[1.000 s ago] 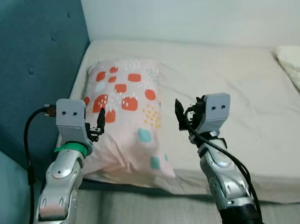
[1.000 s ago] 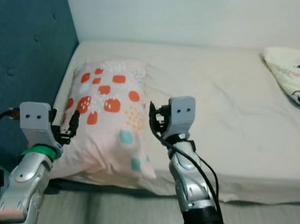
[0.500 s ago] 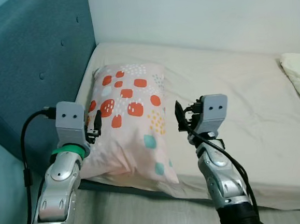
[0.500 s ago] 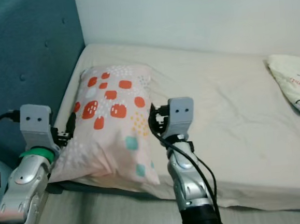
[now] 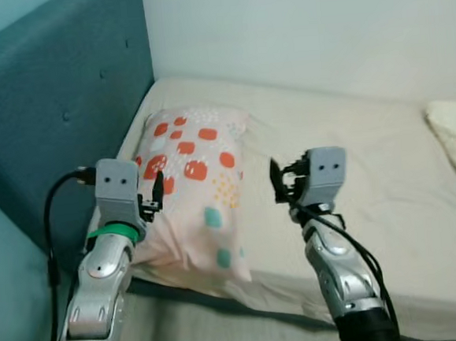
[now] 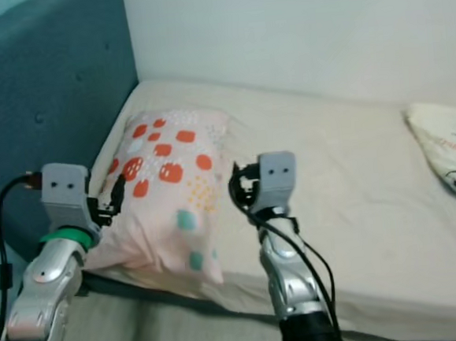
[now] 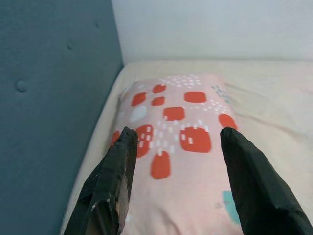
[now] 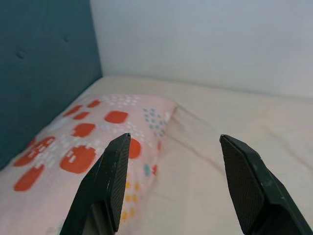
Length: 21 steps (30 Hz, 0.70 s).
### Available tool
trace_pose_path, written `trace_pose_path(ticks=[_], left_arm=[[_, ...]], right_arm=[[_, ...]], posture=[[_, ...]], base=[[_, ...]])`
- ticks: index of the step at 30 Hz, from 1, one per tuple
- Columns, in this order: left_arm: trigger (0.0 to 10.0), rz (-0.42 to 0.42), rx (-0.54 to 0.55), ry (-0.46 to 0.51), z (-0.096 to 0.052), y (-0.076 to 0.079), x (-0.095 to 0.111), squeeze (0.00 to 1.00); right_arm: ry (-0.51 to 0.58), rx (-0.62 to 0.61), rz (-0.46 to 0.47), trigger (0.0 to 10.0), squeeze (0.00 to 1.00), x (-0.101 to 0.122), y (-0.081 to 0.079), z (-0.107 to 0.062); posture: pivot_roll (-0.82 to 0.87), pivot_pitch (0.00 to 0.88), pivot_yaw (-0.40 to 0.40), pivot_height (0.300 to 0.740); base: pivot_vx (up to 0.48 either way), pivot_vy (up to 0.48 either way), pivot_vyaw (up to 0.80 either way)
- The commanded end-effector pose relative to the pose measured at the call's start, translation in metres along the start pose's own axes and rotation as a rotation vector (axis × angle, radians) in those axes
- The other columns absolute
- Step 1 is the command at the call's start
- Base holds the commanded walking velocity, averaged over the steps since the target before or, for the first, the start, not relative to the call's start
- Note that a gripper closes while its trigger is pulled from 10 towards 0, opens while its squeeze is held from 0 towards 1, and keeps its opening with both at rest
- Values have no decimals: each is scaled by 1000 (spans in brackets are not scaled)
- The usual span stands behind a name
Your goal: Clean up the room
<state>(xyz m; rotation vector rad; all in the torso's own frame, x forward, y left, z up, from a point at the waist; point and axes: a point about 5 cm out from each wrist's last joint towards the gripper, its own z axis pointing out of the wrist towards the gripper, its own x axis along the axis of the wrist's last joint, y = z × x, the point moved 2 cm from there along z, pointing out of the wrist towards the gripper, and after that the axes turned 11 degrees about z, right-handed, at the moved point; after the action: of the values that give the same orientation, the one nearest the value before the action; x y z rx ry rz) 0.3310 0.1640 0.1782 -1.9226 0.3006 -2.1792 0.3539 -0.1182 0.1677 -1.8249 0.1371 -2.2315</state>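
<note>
Bed (image 5: 389, 205) against blue headboard (image 5: 50, 113); pillow (image 5: 194, 189) soft, light, best pinched at its ends; left pincer (image 7: 173, 147) and right pincer (image 8: 173, 156) wide, empty

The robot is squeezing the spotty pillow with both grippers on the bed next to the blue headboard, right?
Not quite. The spotty pillow lies on the bed next to the blue headboard, but both the left gripper and right gripper are open and holding nothing, as both wrist views show.

Teal tufted headboard (image 5: 57, 113), white wall (image 5: 319, 29), cream-sheeted bed (image 5: 370, 175).
</note>
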Motion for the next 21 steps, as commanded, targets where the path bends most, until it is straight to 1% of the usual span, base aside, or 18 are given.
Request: trace_pose_path(ticks=[1,16,21], left_arm=[[10000,-2,-3,-27,-2,1,-8,0],[10000,-7,-3,-25,-1,1,-7,0],[10000,-10,-1,-27,-2,1,-8,0]], right_arm=[[-20,-4,0,10000,0,-6,1,-3],[-22,-5,1,10000,0,-7,1,-4],[-24,-3,1,10000,0,-8,1,-4]], posture=[[52,74,-10,740],[52,82,-10,740],[51,84,-12,740]], base=[[0,-255,0],[0,-245,0],[0,0,0]])
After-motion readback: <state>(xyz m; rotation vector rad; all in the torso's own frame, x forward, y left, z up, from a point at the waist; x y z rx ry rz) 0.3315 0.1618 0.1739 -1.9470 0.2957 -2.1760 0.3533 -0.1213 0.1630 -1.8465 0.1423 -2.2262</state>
